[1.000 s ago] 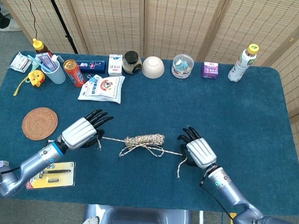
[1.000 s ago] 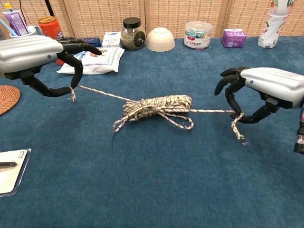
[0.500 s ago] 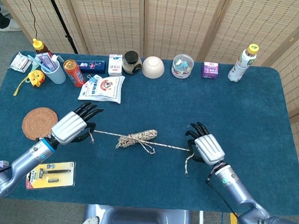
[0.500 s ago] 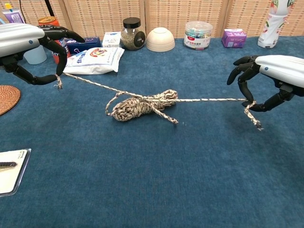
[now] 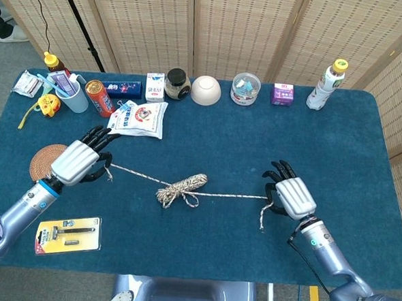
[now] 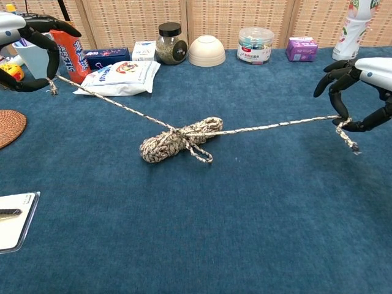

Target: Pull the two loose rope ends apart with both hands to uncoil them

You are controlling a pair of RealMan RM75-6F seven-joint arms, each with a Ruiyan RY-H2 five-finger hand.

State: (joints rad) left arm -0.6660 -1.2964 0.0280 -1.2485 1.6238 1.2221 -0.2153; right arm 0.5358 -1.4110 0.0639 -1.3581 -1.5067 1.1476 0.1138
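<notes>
From the head view, the rope (image 5: 181, 189) lies bunched at mid-worktop (image 5: 338, 138), its two ends stretched taut to either side. The left robot hand (image 5: 77, 162) pinches one end beside a woven coaster (image 5: 39, 169); the right robot hand (image 5: 292, 196) pinches the other, a short tail dangling below it.

From the chest view, the coil (image 6: 177, 140) rests on the blue cloth, both strands lifted off it toward the hands. A snack packet (image 6: 121, 76) lies behind the left strand.
</notes>
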